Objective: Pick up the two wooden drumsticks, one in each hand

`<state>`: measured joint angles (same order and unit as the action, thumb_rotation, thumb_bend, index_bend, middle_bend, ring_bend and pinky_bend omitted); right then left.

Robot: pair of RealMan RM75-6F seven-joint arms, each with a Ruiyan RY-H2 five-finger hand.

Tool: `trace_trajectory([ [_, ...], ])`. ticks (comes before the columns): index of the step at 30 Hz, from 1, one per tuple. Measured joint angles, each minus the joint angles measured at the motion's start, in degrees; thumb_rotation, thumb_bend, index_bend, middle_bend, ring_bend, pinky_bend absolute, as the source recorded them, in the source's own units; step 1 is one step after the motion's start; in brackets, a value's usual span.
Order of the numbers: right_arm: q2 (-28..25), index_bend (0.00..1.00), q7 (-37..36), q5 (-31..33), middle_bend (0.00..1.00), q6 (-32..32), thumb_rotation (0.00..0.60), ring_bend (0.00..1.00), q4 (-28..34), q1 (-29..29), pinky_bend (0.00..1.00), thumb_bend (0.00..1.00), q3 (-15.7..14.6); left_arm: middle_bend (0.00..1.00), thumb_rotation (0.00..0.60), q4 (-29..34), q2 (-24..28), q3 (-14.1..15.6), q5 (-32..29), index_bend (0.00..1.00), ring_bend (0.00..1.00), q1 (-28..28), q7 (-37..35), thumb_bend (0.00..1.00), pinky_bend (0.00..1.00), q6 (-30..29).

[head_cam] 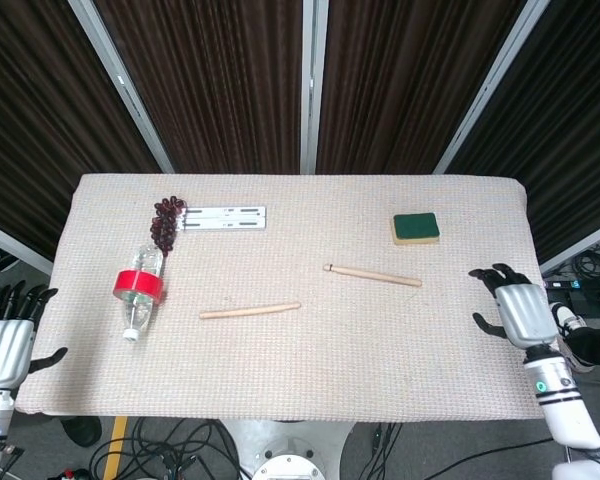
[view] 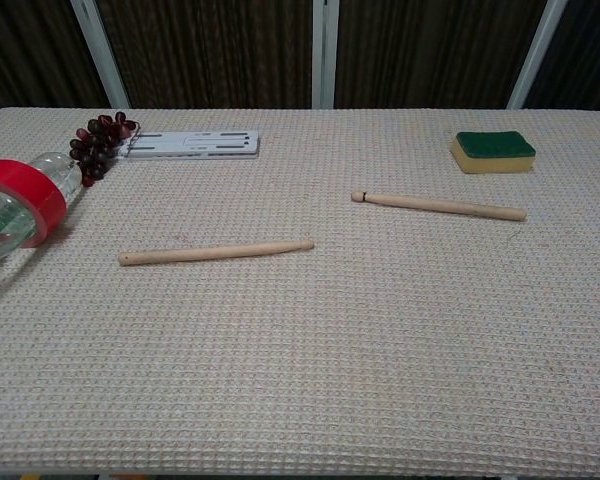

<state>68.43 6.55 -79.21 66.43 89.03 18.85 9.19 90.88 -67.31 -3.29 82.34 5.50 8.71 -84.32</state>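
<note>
Two wooden drumsticks lie flat on the beige cloth. The left drumstick [head_cam: 250, 311] [view: 216, 252] rests near the table's middle. The right drumstick [head_cam: 372, 275] [view: 439, 206] lies further right, its bead tip pointing left. My right hand [head_cam: 514, 309] hovers over the table's right edge, fingers spread, holding nothing, well to the right of that stick. My left hand [head_cam: 4, 343] stays off the table's left front corner, fingers apart and empty. Neither hand shows in the chest view.
A clear bottle with a red band [head_cam: 140, 288] [view: 18, 204] lies on its side at the left. Dark grapes [head_cam: 165, 222] [view: 98, 142] and a white flat strip [head_cam: 223, 217] [view: 192, 145] sit behind it. A green-topped sponge [head_cam: 416, 228] [view: 493, 151] rests at the back right.
</note>
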Motion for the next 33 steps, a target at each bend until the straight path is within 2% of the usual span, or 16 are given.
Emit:
trace_trajectory([
  [4,6.57,0.32,0.75,3.89,0.35,-7.05,0.6,0.21,-6.55,5.82,0.35,0.16,1.86,0.14,0.6,-0.13,0.16,0.09,0.25,0.17,0.01,0.07,-0.56,0.0,0.01,0.13],
  [9,14.1,0.41,2.1,7.03,0.44,-12.46,0.6,0.25,-14.77,11.72,0.37,0.16,3.43,0.14,0.6,0.02,0.35,-0.01,0.41,0.17,0.01,0.22,-0.84,0.0,0.01,0.18],
  [16,22.54,0.49,6.19,12.03,0.49,-19.12,0.6,0.28,-25.4,18.67,0.37,0.16,4.77,0.14,0.6,0.03,0.52,-0.08,0.21,0.17,0.01,0.23,-1.41,0.0,0.01,0.28],
  [22,28.18,0.49,10.26,14.87,0.5,-20.92,0.6,0.3,-31.79,21.44,0.38,0.16,4.52,0.14,0.6,-0.07,0.6,0.09,-0.19,0.17,0.01,0.16,-1.81,0.0,0.01,0.81],
  [33,32.49,0.49,11.81,15.31,0.52,-21.59,0.6,0.31,-37.81,22.62,0.38,0.16,2.62,0.14,0.6,-0.29,0.61,0.14,-0.54,0.17,0.01,0.36,-2.19,0.0,0.01,1.5],
])
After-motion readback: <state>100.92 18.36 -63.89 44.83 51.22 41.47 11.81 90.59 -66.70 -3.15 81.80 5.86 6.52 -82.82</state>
